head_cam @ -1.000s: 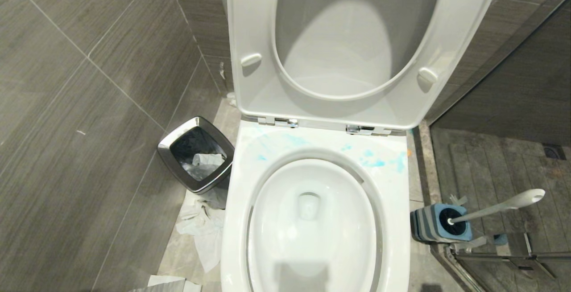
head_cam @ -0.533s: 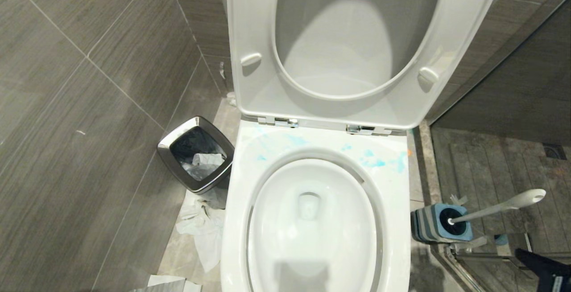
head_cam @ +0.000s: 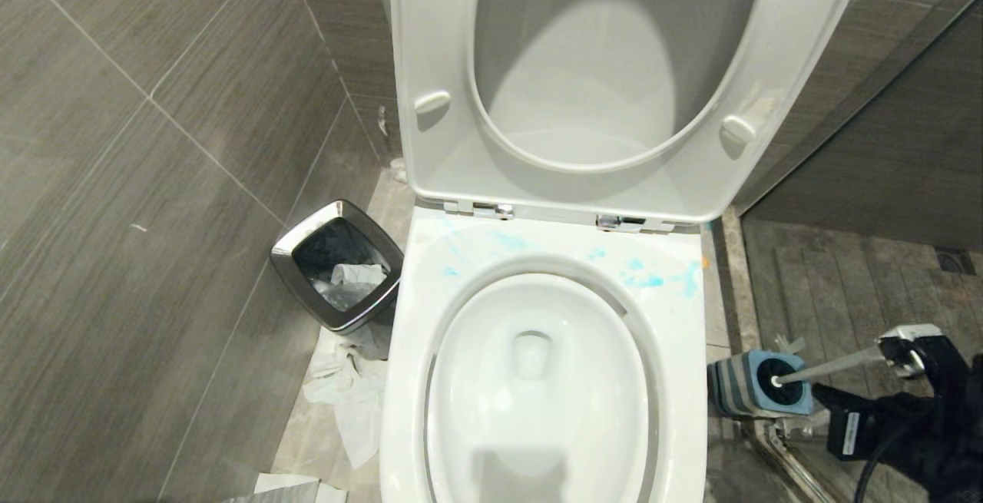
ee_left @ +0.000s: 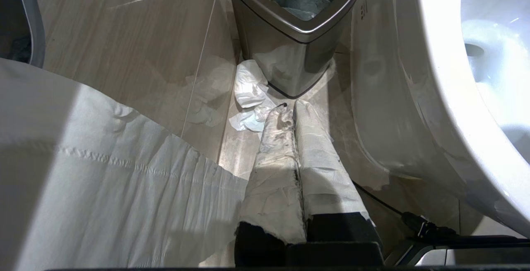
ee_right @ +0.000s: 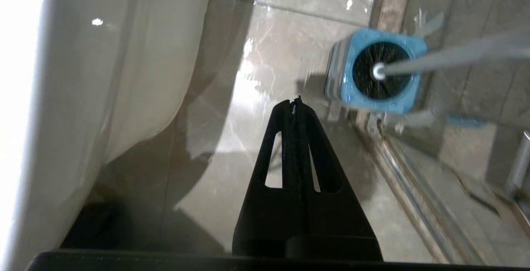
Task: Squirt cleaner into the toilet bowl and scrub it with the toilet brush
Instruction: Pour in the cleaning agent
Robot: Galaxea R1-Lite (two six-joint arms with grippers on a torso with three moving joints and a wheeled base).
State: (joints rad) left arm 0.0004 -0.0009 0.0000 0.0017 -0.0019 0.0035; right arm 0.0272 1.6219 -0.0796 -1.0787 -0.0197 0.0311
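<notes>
- The left gripper (ee_left: 290, 111), fingers pressed together and paper-wrapped, hung left of the toilet bowl (head_cam: 537, 380) near the trash bin (head_cam: 338, 265).
- Right of the bowl, the toilet brush (head_cam: 825, 368) stood in its holder (head_cam: 756, 384).
- The right gripper (ee_right: 295, 102), fingers together and empty, risked toppling the holder unless opened.

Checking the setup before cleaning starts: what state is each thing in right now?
Toilet lid: raised, with the seat.
Toilet bowl: open, blue smears on the rim behind it.
Toilet brush: standing in its holder, handle leaning.
Trash bin: open, paper inside.
Tissue: crumpled on the floor beside the bin.
Right gripper: shut, empty, near the holder.
Left gripper: shut, fingers paper-wrapped, near the bin.
</notes>
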